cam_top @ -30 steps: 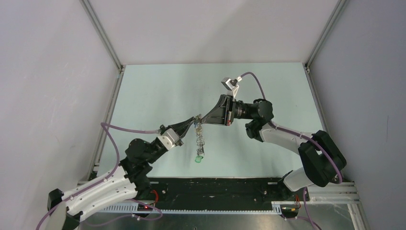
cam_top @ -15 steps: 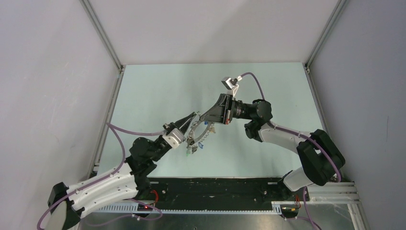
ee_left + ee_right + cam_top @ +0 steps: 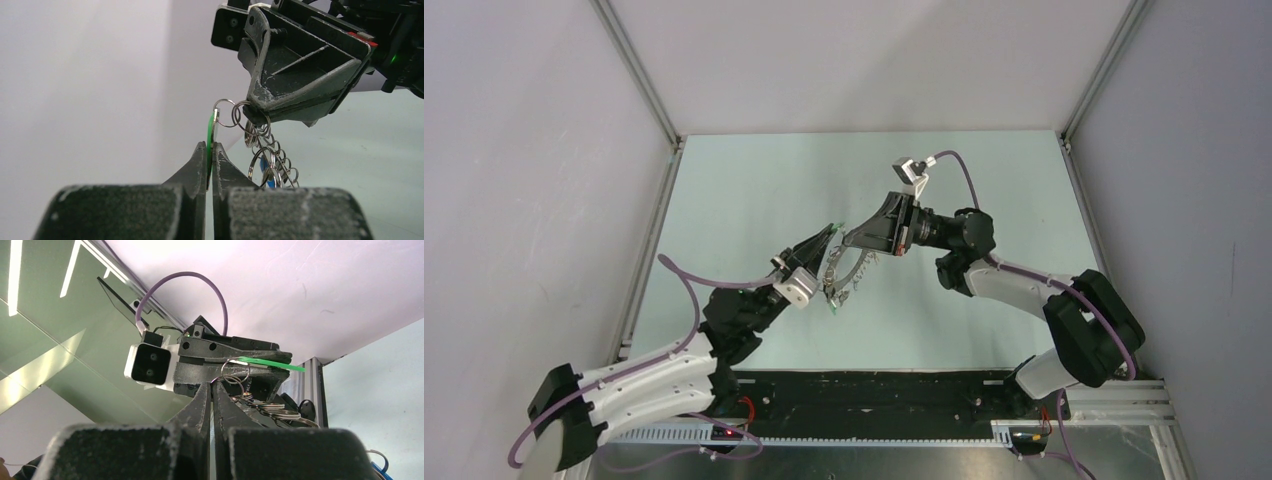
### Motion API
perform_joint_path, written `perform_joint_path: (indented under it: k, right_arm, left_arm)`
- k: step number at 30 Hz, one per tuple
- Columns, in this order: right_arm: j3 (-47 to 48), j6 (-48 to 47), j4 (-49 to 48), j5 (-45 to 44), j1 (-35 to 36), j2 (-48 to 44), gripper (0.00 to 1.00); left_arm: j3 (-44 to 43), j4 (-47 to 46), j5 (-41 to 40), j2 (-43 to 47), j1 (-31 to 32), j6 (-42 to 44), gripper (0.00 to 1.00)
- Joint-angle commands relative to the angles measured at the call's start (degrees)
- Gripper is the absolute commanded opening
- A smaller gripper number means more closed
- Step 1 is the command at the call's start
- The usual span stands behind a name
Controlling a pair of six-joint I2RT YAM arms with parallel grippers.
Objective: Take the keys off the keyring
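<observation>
Keys (image 3: 840, 288) between left claw (image 3: 210, 148), tight on green key (image 3: 210, 129), and right claw (image 3: 212, 386), tight on rings (image 3: 260, 139).

No readable text, labels, brands or numbers anywhere — nothing legible.

Keys (image 3: 210, 131): one green-headed, held edge-on in mid-air; one blue, hung lower among rings. Keyring (image 3: 264, 142): linked silver wire rings, suspended.

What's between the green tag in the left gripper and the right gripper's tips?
Two linked wire rings join green tag to right gripper, clearest in left wrist view.
</observation>
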State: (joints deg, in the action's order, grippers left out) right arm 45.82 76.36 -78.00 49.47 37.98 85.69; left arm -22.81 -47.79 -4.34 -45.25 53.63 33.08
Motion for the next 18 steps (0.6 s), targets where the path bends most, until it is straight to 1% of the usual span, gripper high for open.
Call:
perform_joint_path:
  k: [1, 7, 18]
  right_arm:
    - [-1.8, 1.4, -1.0, 7.8, 0.8, -1.3, 0.00]
    - [-2.3, 1.7, -1.1, 7.7, 0.6, -0.8, 0.00]
    - [-3.2, 2.7, -1.2, 7.4, 0.2, -0.4, 0.00]
  left_arm:
    - [-4.8, -17.8, -8.0, 0.3, -0.9, 4.0, 0.00]
    - [-5.3, -20.7, -8.3, -0.7, -0.9, 6.0, 0.00]
    - [-7.2, -22.8, -6.4, -2.6, -0.9, 7.9, 0.00]
